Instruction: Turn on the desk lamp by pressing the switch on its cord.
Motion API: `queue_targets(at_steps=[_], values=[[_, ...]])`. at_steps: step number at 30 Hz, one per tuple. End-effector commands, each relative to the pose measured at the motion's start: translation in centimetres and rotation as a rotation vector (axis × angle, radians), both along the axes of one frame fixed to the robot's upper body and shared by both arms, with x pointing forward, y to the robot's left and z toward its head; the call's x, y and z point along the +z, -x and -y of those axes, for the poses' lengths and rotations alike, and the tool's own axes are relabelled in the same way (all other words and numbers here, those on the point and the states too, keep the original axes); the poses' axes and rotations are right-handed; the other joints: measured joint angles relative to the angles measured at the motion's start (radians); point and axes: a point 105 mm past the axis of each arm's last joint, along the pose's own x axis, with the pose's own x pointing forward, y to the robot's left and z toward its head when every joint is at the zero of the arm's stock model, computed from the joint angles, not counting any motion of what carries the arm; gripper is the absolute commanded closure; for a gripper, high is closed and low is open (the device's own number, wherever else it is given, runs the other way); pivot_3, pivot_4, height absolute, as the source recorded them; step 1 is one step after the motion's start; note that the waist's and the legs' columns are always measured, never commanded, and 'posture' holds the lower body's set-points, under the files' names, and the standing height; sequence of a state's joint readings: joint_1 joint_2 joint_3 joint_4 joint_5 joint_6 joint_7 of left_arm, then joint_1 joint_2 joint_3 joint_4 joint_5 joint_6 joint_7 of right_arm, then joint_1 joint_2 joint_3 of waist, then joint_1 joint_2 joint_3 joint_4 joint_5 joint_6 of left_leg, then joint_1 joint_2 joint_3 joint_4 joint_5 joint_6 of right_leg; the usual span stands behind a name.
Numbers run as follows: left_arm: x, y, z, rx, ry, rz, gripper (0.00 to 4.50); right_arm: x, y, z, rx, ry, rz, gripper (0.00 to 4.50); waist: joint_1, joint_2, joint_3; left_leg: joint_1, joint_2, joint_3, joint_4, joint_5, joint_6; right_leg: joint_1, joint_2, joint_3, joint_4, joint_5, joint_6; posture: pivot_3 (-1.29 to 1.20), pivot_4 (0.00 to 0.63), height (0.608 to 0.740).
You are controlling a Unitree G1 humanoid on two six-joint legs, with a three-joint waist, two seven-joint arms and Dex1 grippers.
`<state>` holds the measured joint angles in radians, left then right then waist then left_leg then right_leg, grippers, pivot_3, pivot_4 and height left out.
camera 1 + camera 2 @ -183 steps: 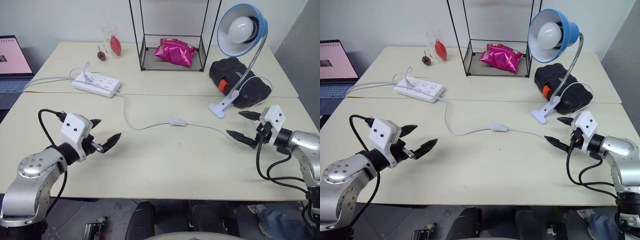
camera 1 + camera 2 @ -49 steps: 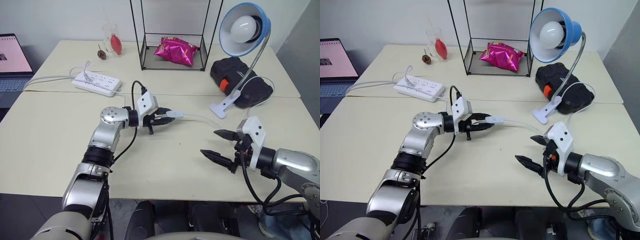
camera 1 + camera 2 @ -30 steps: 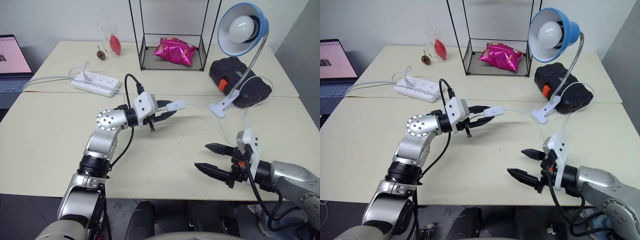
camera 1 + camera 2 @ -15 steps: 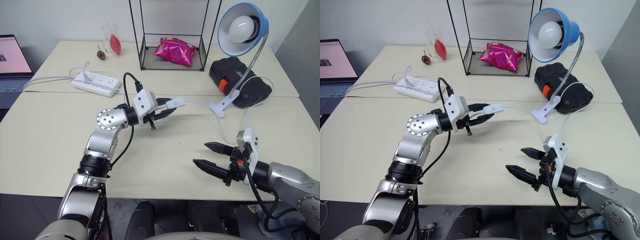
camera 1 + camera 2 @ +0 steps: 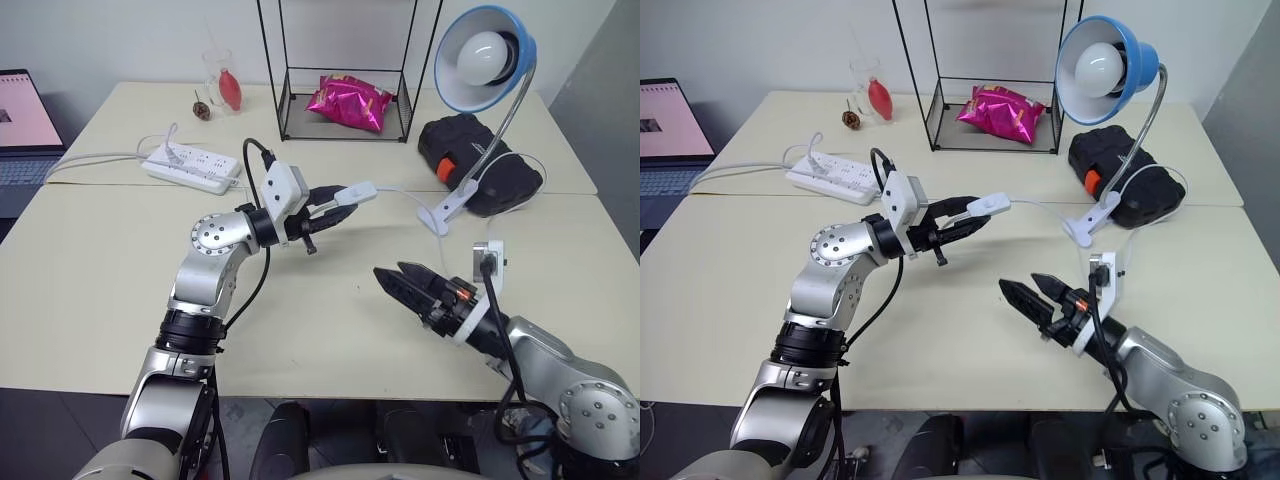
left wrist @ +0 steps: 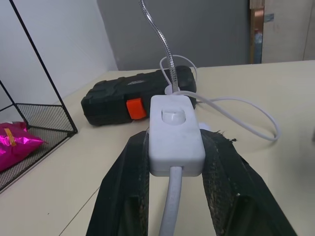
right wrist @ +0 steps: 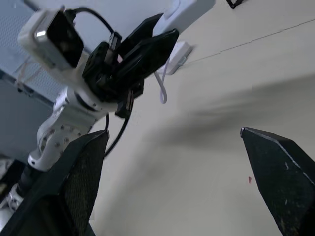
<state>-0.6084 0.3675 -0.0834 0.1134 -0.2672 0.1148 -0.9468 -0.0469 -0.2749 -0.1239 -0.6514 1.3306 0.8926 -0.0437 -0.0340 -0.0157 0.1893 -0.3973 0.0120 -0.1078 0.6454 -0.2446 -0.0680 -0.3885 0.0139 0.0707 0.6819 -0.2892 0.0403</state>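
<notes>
While I watch from the head camera, status reads as follows.

Left tool (image 5: 335,208): I see its two black fingers closed on the switch (image 5: 357,192), holding it lifted clear of the tabletop (image 5: 90,290). In the left wrist view the switch (image 6: 175,134) sits squarely between both fingers, its rocker button facing up.

Right tool (image 5: 398,279): I see its fingers spread wide and holding nothing. It hovers above the tabletop, below and to the right of the switch, well apart from it, tips pointing toward the left arm. In the right wrist view the two black fingers (image 7: 280,194) stand far apart with the left tool (image 7: 147,46) between them in the distance.

Cord (image 5: 400,195): I see the thin white cable run from the raised switch rightward, arcing down toward the lamp's clamp. A second stretch hangs from the switch's near end between the left fingers.

Desk lamp (image 5: 486,58): it stands at the right rear of the tabletop, blue shade facing the camera, bulb unlit, silver gooseneck curving down to the white clamp base (image 5: 444,213).

Black case (image 5: 480,160): it lies just behind the clamp base, with an orange latch.

Power strip (image 5: 192,167): it lies at the left rear, with its own cable plugged in.

Wire rack (image 5: 345,70): it stands at the rear centre, with a pink foil bag (image 5: 349,102) inside.
</notes>
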Motion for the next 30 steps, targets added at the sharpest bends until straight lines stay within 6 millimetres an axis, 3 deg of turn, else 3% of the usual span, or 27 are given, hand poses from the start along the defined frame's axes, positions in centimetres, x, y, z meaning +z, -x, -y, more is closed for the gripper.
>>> queue_targets(at_steps=[1, 11, 18, 30], values=[[0.9, 0.9, 0.5, -0.04, 0.023, 0.001, 3.39, 1.4, -1.1, -0.7, -0.029, -0.106, -0.016, 0.0, 0.0, 0.0, 0.0, 0.0, 0.0, 0.0, 0.0, 0.0, 0.0, 0.0, 0.0, 0.0, 0.0, 0.0, 0.0, 0.0, 0.15, 0.74], [-0.1, 2.3, 0.8, -0.073, 0.028, -0.105, 3.39, 2.5, -3.3, -2.2, -0.069, -0.304, -0.116, 0.0, -0.002, 0.0, 0.0, -0.001, 0.0, 0.0, -0.001, 0.0, 0.0, -0.001, 0.0, 0.0, 0.0, 0.002, -0.005, 0.0, 0.15, 0.74], [0.0, 2.4, 0.9, -0.072, 0.029, -0.105, 3.39, 2.6, -4.4, -3.4, -0.059, -0.319, -0.134, 0.0, -0.003, 0.0, 0.0, 0.0, 0.0, 0.0, -0.001, 0.0, 0.0, -0.001, 0.0, 0.0, 0.0, 0.002, -0.005, 0.0, 0.15, 0.74], [0.2, 2.6, 1.2, -0.071, 0.033, -0.095, 3.39, 2.6, -4.9, -3.7, -0.049, -0.349, -0.153, 0.0, -0.005, 0.0, 0.0, -0.001, 0.0, 0.0, -0.001, 0.0, 0.0, -0.001, 0.0, 0.0, -0.001, 0.002, -0.005, 0.0, 0.15, 0.74]])
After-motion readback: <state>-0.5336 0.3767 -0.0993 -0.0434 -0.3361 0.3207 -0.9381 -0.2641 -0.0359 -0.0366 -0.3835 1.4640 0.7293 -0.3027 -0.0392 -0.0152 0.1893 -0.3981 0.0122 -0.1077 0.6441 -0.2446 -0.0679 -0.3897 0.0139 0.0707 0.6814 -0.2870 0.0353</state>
